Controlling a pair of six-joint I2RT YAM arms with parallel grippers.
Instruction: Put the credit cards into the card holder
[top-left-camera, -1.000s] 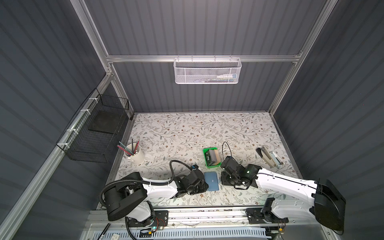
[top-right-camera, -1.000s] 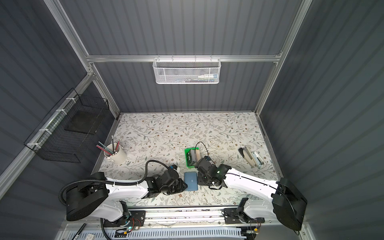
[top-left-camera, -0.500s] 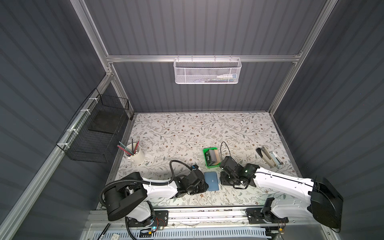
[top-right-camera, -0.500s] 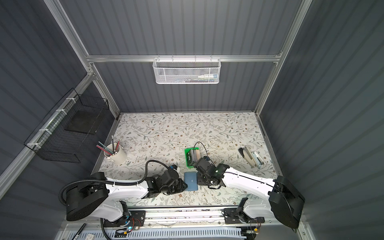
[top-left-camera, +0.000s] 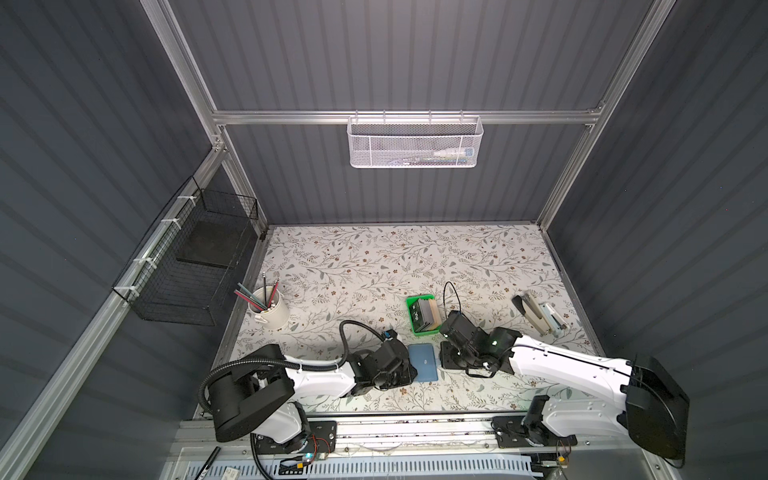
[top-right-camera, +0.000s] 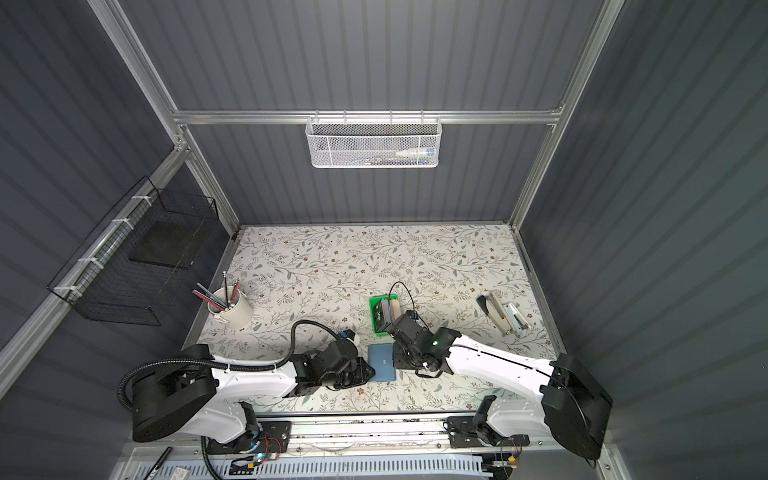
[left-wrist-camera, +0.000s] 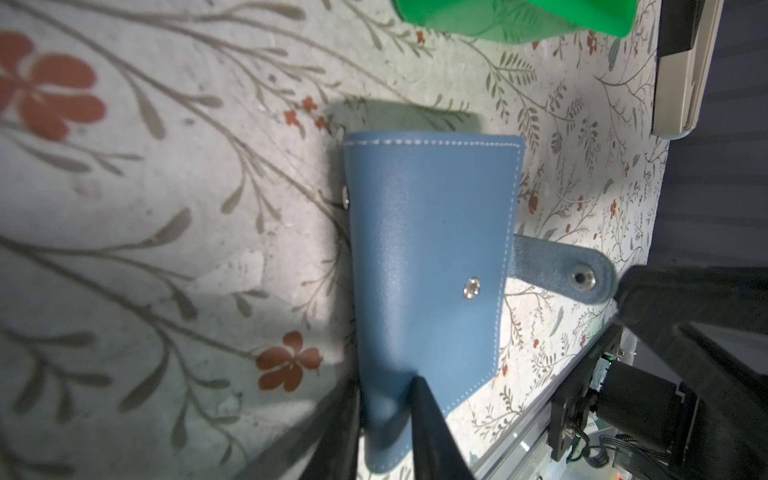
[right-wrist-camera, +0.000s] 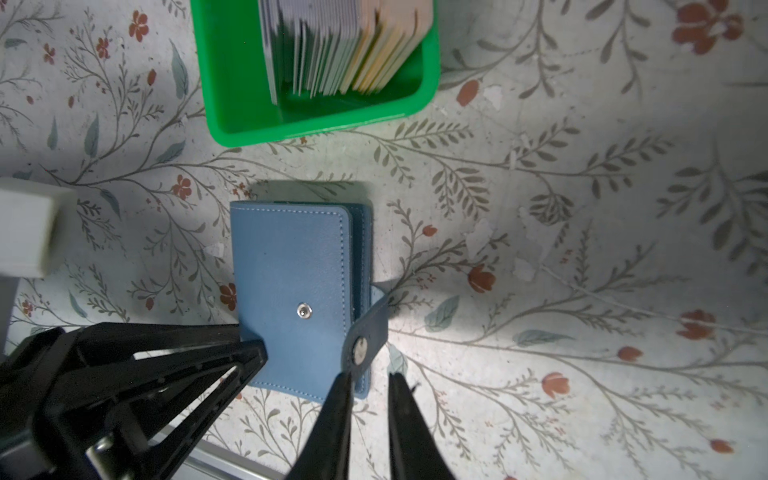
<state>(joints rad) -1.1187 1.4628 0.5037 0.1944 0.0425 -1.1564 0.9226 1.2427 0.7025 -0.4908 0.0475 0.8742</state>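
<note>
The blue card holder (top-left-camera: 423, 362) (top-right-camera: 382, 362) lies closed on the floral table near the front edge, between both grippers. My left gripper (left-wrist-camera: 384, 411) (top-left-camera: 409, 370) is shut on its spine-side corner, blue cover pinched between the fingers. The snap tab (right-wrist-camera: 365, 332) (left-wrist-camera: 569, 270) hangs loose, unsnapped, off the opposite edge. My right gripper (right-wrist-camera: 370, 382) (top-left-camera: 442, 357) sits right at that tab, jaws narrowly open with the tab's end right at the fingertips. The credit cards (right-wrist-camera: 345, 45) (top-left-camera: 428, 316) stand on edge in a green tray (right-wrist-camera: 232, 83) just behind the holder.
A stapler (top-left-camera: 540, 316) lies at the right of the table, and a cup of pencils (top-left-camera: 268, 307) stands at the left. A black wire basket (top-left-camera: 195, 266) hangs on the left wall, a white mesh basket (top-left-camera: 415, 143) on the back. The metal rail (top-left-camera: 395, 428) runs along the front.
My right gripper has edged a little to the left, closer to the card holder's tab. The left arm and the holder have stayed put.
</note>
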